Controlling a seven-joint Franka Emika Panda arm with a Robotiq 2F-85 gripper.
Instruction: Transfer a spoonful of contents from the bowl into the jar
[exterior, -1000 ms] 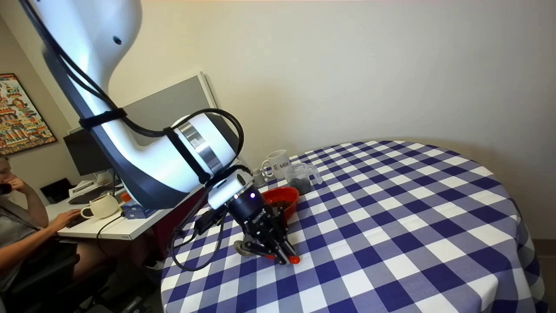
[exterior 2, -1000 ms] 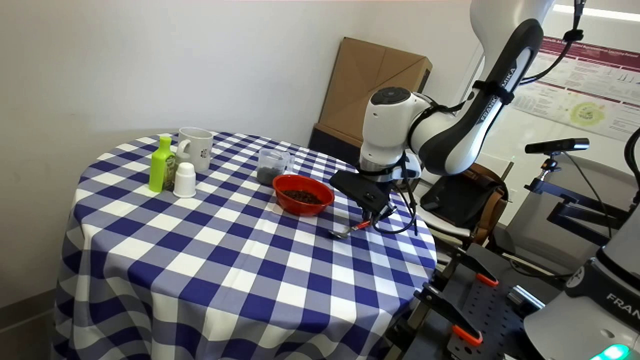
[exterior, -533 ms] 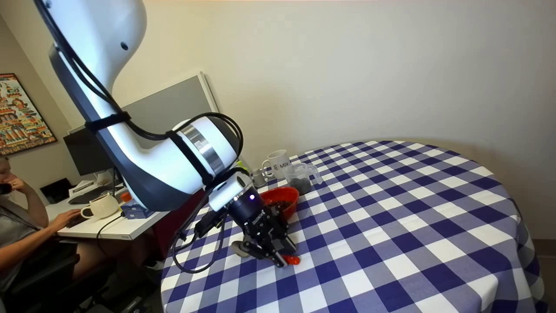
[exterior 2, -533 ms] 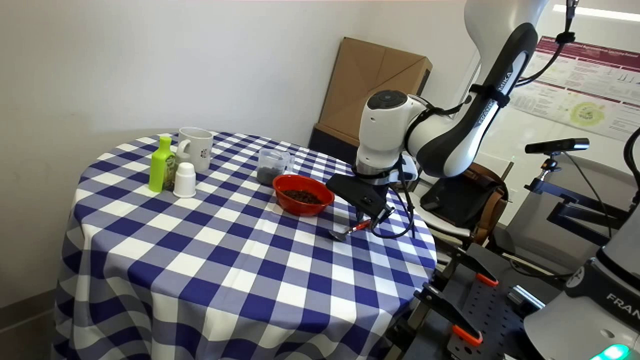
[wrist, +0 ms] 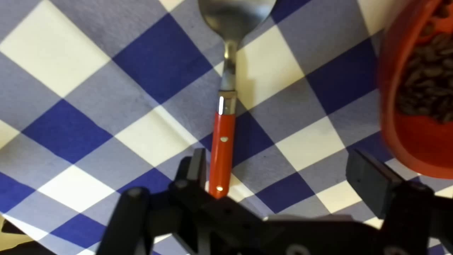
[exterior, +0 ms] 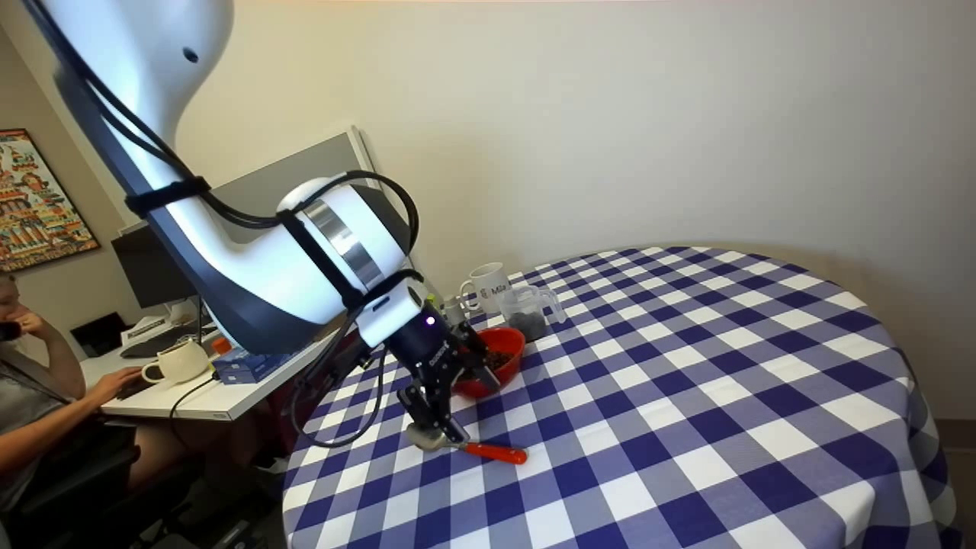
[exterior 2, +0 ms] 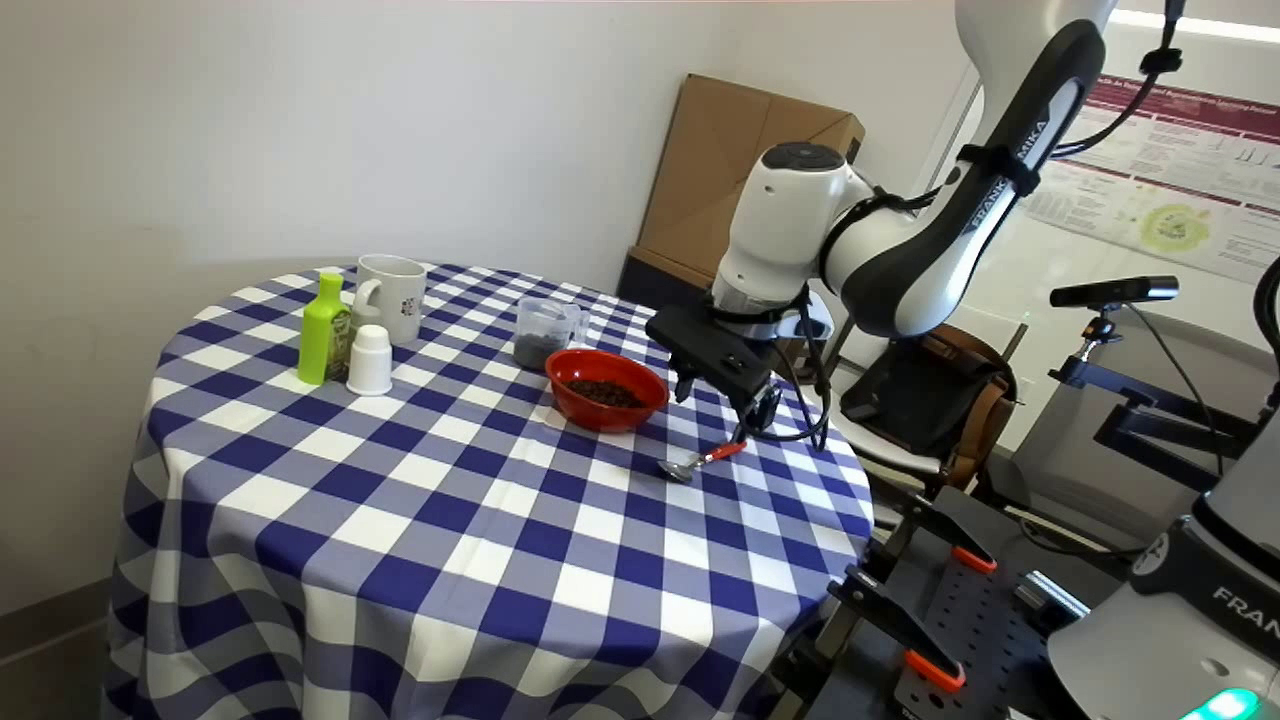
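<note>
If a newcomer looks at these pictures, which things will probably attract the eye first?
Probably the big white robot arm that hangs over the checked tablecloth, its open gripper near the red-handled spoon. Next, perhaps, comes the red bowl near the spoon, with dark bean-like contents. In an exterior view, the bright green bottle near the white mug also stands out.

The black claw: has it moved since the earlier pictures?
Yes, upward: in an exterior view, the gripper has risen relative to the red bowl, which hasn't moved.
</note>
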